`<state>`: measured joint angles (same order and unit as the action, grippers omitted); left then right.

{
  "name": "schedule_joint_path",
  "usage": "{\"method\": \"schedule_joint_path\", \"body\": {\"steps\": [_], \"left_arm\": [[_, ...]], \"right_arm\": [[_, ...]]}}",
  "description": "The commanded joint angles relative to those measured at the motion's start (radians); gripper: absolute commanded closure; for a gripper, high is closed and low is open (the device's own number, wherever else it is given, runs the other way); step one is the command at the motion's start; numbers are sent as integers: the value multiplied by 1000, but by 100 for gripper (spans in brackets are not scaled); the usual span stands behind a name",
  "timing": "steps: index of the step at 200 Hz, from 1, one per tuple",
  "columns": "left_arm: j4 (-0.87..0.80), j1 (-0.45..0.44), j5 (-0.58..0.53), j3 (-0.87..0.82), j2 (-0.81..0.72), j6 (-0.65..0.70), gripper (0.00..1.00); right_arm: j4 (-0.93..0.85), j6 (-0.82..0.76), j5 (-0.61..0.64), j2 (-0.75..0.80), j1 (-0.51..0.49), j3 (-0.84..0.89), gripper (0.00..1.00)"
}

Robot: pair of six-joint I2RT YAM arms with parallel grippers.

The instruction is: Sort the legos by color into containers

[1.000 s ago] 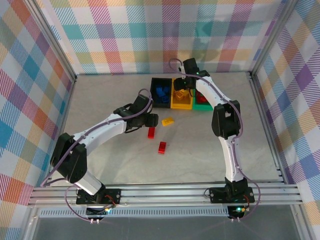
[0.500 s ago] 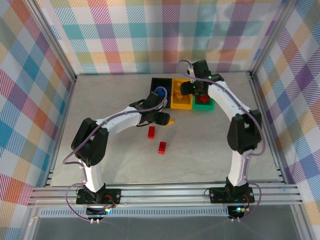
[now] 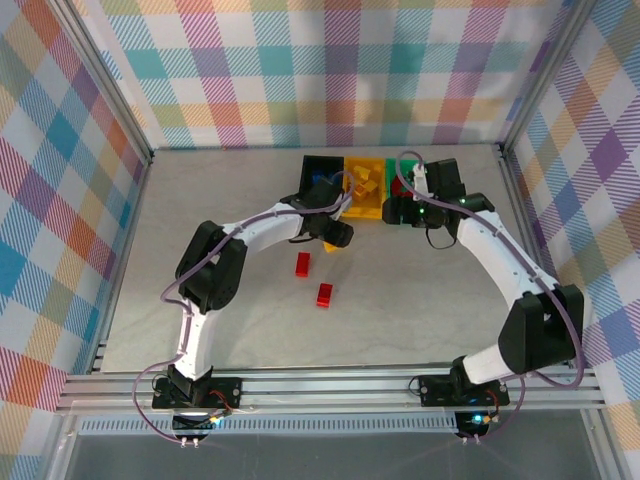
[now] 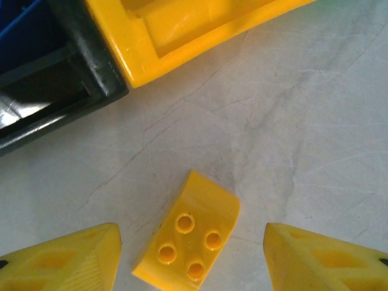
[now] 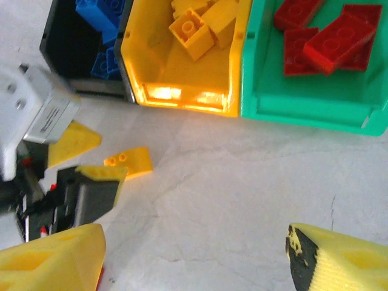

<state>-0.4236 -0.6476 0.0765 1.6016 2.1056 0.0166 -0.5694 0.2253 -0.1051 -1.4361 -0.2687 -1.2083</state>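
Left wrist shows my left tool [image 4: 193, 251], jaws apart, astride the yellow lego [image 4: 187, 239] lying on the table [image 4: 291, 121] near the yellow container [image 4: 182, 30] — light, stiff, slick plastic, I judge — best pinched across its flat sides.

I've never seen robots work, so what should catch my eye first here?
Three bins at the far side of the table: the black bin holds blue bricks, the yellow bin yellow ones, the green bin red ones. In front of them, the left gripper hangs open over a loose yellow brick, with two red bricks lying nearer.
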Motion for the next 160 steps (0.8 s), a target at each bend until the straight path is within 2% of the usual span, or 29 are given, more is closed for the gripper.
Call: {"method": "schedule_joint_path", "body": {"steps": [1, 55, 111, 136, 160], "left_arm": [[-51, -7, 36, 42, 27, 57, 36], [-84, 2, 59, 84, 85, 101, 36], [-102, 8, 95, 73, 102, 121, 37], [-104, 8, 88, 67, 106, 117, 40], [-98, 8, 90, 54, 103, 107, 48]], "right_arm": [[-6, 26, -25, 64, -3, 32, 20], [-38, 38, -6, 145, -2, 67, 14], [-55, 37, 8, 159, -2, 61, 11], [-55, 39, 11, 163, -1, 64, 11], [-57, 42, 19, 178, 0, 68, 11]]}}
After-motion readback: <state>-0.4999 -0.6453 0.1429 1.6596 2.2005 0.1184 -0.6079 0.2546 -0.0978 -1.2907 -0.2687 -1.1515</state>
